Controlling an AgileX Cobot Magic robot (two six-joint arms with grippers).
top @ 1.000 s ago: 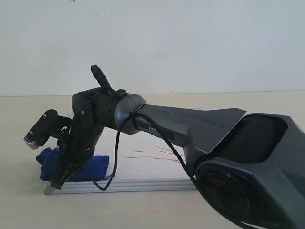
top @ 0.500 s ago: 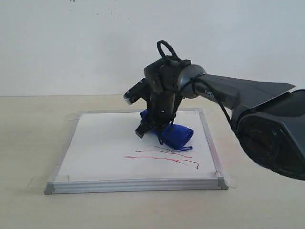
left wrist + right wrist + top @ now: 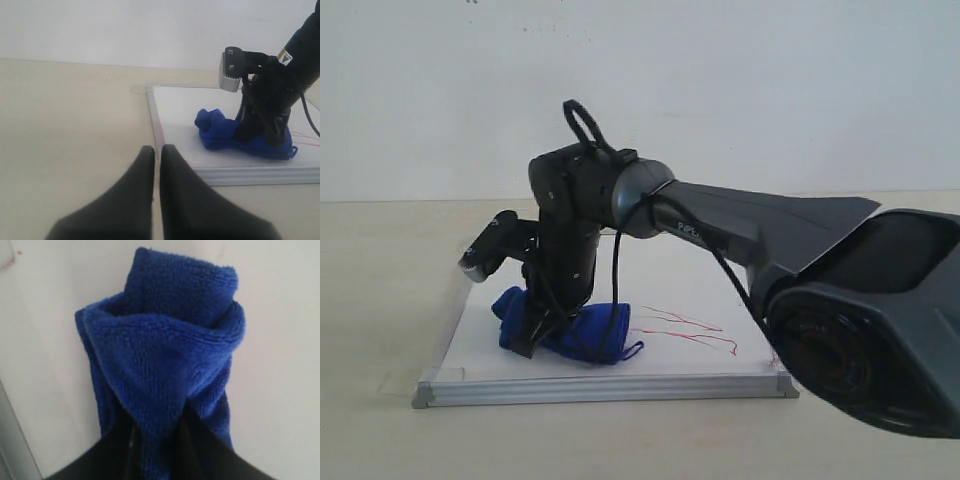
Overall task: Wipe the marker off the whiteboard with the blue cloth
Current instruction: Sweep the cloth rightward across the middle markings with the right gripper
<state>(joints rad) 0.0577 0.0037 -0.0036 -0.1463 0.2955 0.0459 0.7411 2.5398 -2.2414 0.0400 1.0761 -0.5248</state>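
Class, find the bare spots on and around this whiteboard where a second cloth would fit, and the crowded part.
Free: whiteboard strip between marker and near frame; table left of the board, exterior view. Crowded: left-middle, under the blue cloth and right gripper.

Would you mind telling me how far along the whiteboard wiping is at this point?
Done: the blue cloth is picked up and pinched in the right gripper. In hand: the cloth lies on the whiteboard near its front left corner. Left: the red marker lines beside the cloth are not wiped off yet. The left gripper is shut, off the board.
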